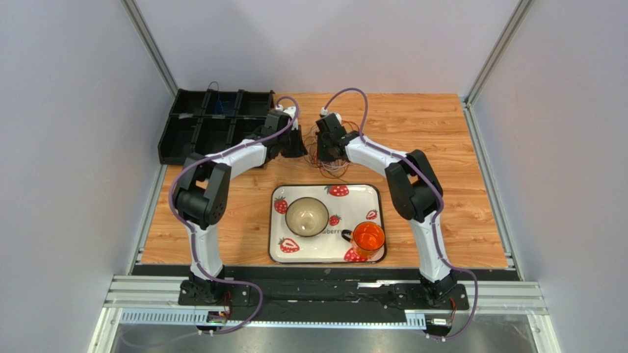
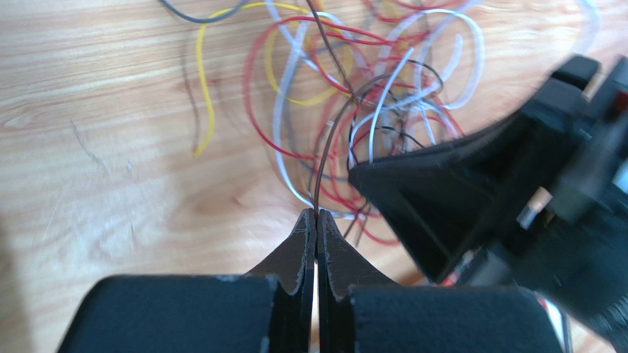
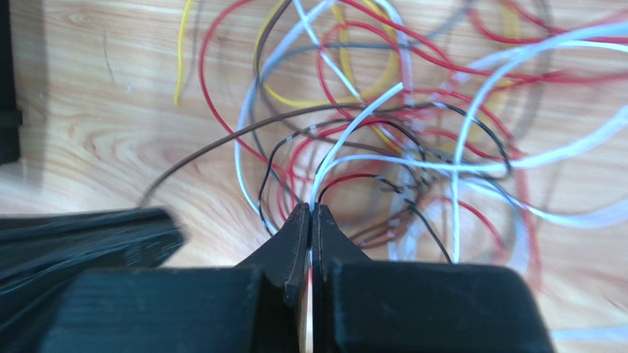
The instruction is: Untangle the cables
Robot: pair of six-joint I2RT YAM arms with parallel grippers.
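Note:
The cables (image 1: 331, 160) lie as a tangle of thin red, white, yellow, brown and black loops on the wooden table, between the two grippers. My left gripper (image 2: 317, 215) is shut on a dark brown cable (image 2: 321, 162) that runs up from its tips into the tangle (image 2: 368, 95). My right gripper (image 3: 311, 209) is shut on a white cable (image 3: 352, 129) that arcs up out of its tips across the red and black loops. The top view shows the left gripper (image 1: 295, 145) just left of the pile and the right gripper (image 1: 329, 145) over it. The right gripper's black body (image 2: 472, 191) fills the right of the left wrist view.
A strawberry-patterned tray (image 1: 372, 193) lies in front of the tangle, with a bowl (image 1: 306, 216) and an orange cup (image 1: 367, 238) on it. Black compartment bins (image 1: 214, 121) stand at the back left. Grey walls close in both sides.

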